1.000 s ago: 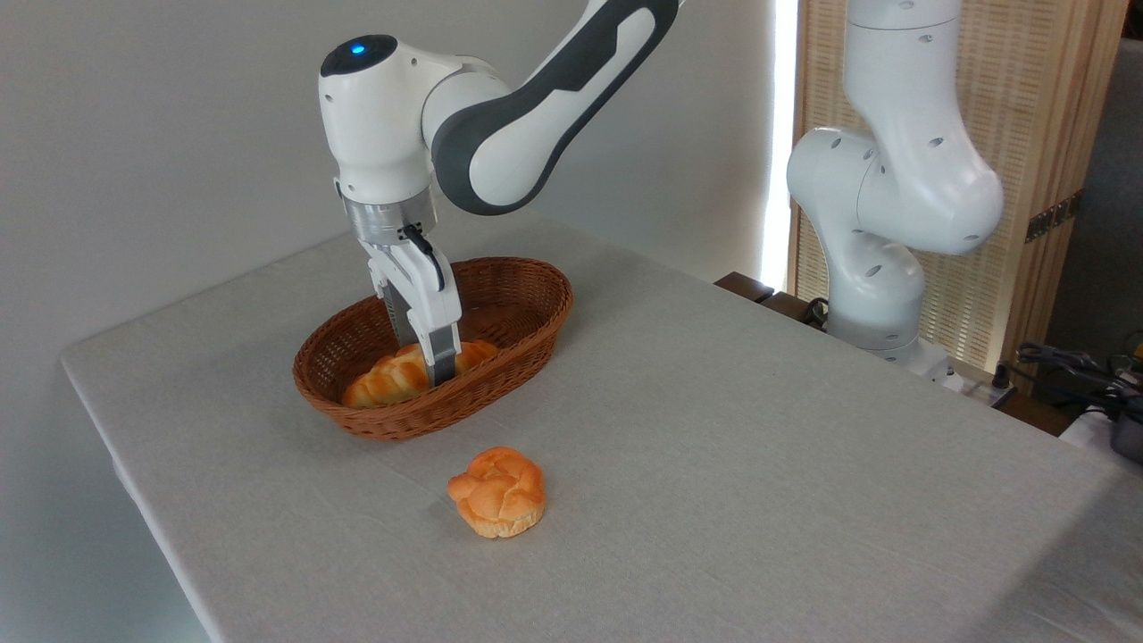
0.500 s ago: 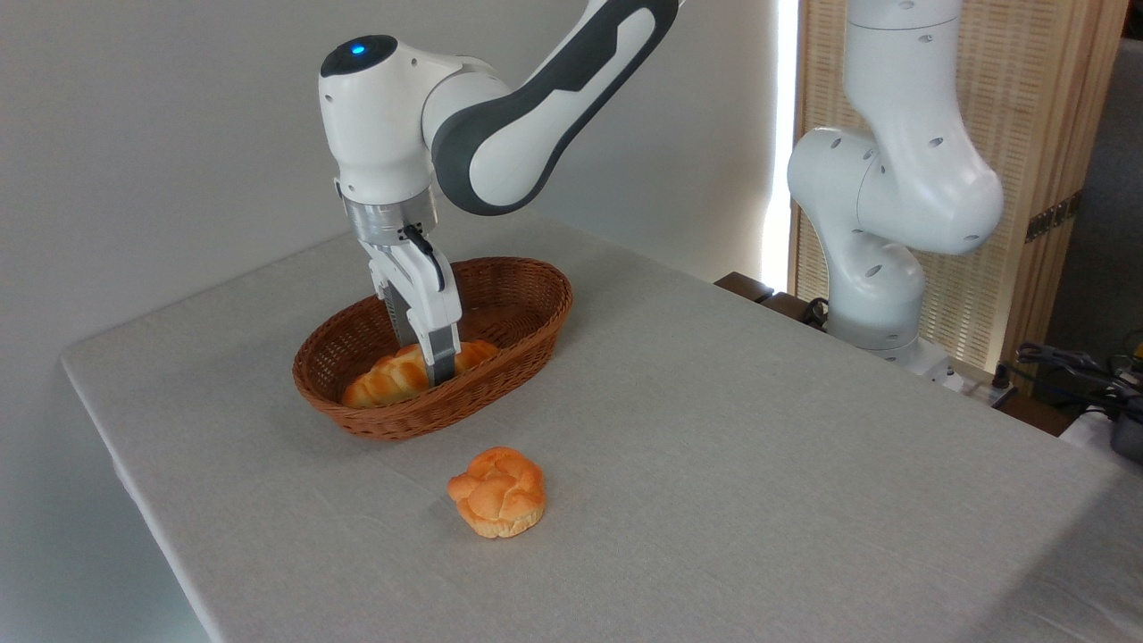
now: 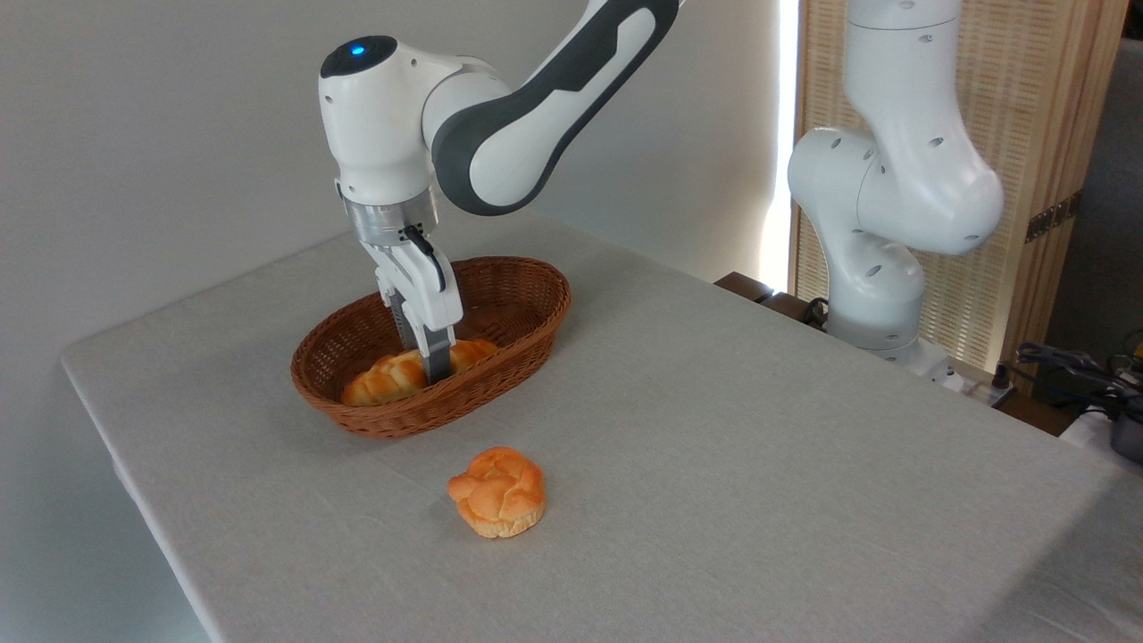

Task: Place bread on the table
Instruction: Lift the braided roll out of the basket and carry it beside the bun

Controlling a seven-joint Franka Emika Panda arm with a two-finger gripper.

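Bread: your braided loaf (image 3: pixel 393 376) lies lengthwise in wicker basket (image 3: pixel 527 308), not yet on table (image 3: pixel 714 446).
Gripper (image 3: pixel 427 368): fingers straddle loaf mid-length for balanced lift; can't tell if clamped.
Bun (image 3: pixel 497 492): nearby on cloth, avoid it.

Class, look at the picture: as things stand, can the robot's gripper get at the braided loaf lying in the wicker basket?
Probably yes. The gripper is already down inside the open-topped basket, its fingers straddling the bread; nothing covers it.
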